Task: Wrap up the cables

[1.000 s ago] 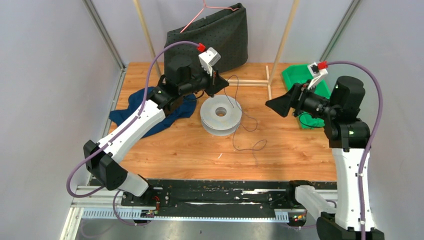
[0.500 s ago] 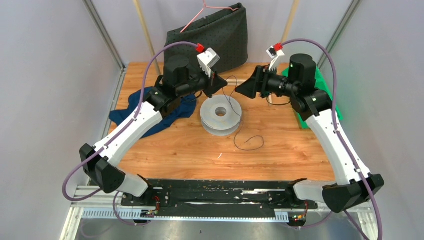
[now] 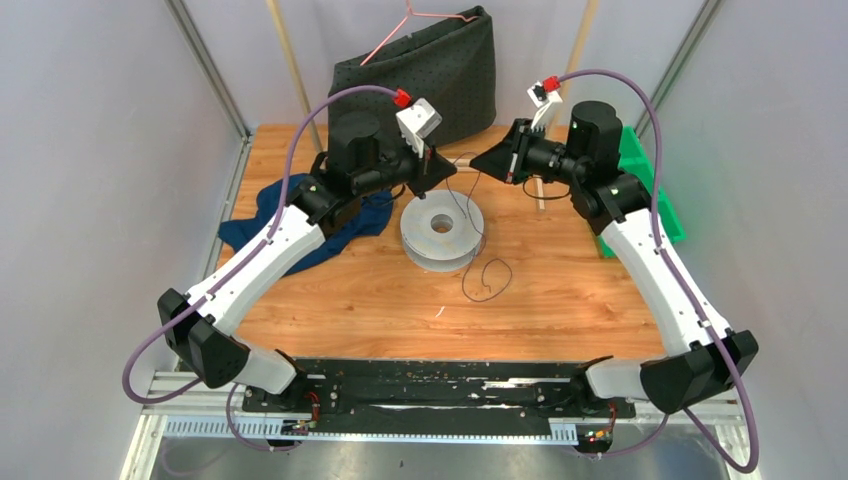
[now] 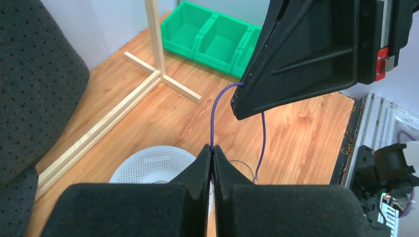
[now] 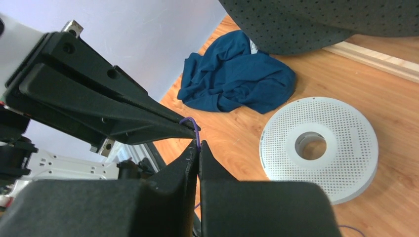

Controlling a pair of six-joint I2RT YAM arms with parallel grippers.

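The cable (image 3: 487,279) is a thin dark purple wire; its loose end loops on the table in front of the grey-white spool (image 3: 441,232). Above the spool, my left gripper (image 3: 433,181) is shut on the cable (image 4: 213,114). My right gripper (image 3: 477,166) meets it tip to tip and is shut on the same short arc of cable (image 5: 196,129). In the left wrist view my left gripper (image 4: 212,149) pinches the wire, which rises to the right gripper's fingers (image 4: 296,59). In the right wrist view my right gripper (image 5: 198,144) sits just under the left gripper's fingers (image 5: 99,106).
A blue cloth (image 3: 300,215) lies left of the spool under the left arm. A dark dotted bag (image 3: 420,80) with a pink hanger (image 3: 400,30) stands at the back. Green bins (image 3: 640,170) sit at the right, and a wooden frame (image 3: 520,165) lies behind the grippers.
My right arm swung left from the green bins to the left gripper and shut on the cable. The loose loop on the table drew in toward the spool.
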